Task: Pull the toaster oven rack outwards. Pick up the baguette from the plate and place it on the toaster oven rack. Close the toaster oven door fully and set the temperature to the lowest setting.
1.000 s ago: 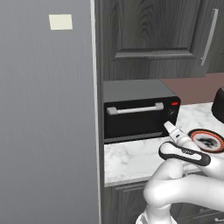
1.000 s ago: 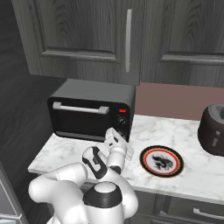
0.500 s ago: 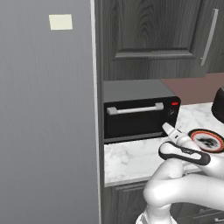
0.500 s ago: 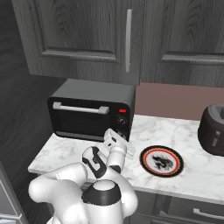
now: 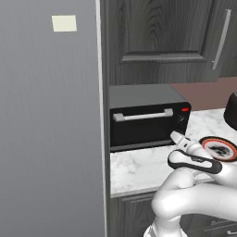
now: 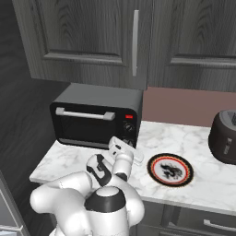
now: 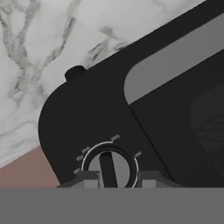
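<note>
**Gripper at the oven knob, door shut**

At the far left of the left base view a tall grey panel (image 5: 51, 120) rises past the end of the marble counter (image 5: 139, 169). The toaster oven (image 5: 143, 118) stands at the counter's left end, close to the back wall, under the dark wooden cabinets (image 6: 133, 41). Its door (image 6: 85, 126) is upright and closed, the silver handle (image 6: 85, 114) running along its top edge, so the rack and any baguette inside cannot be seen. A small red light (image 6: 129, 117) shows on the oven's right-hand strip, with a black knob (image 6: 128, 128) just under it.

The gripper (image 7: 113, 177) is pressed up to that strip. In the hand view its two fingertips (image 7: 85, 178) sit either side of a round dial (image 7: 109, 168), one at each flank of the dial's raised bar; they look open around it, though the tips are mostly cut off at the bottom of the view, so the contact is not certain. In the right base view the white hand (image 6: 123, 148) reaches from the counter's front edge toward the oven's lower right corner.

To the right, the plate (image 6: 170, 169) lies flat near the front edge, its patterned centre showing. A large dark rounded toaster (image 6: 225, 137) stands at the counter's right end, well apart from the plate.
</note>
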